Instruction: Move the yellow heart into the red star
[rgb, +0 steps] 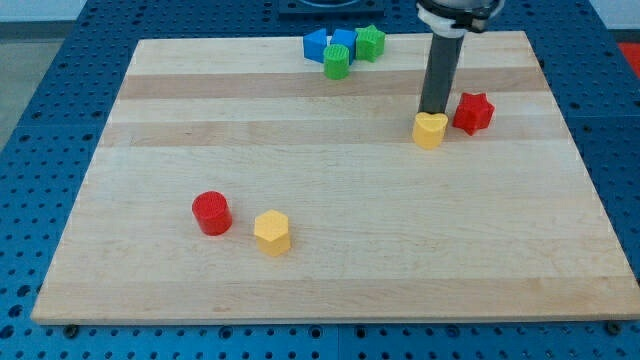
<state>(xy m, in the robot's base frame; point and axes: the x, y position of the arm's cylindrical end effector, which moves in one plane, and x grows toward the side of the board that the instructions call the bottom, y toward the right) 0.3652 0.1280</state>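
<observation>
The yellow heart (430, 130) lies at the view's right on the wooden board (330, 250). The red star (473, 112) sits just to its right and slightly higher, a small gap between them. My tip (433, 112) stands at the heart's upper edge, touching or almost touching it from the view's top side, to the left of the star.
A red cylinder (212, 213) and a yellow hexagon (271, 232) lie at the lower left. A cluster of two blue blocks (330, 44) and two green blocks (338, 62) sits near the board's top edge.
</observation>
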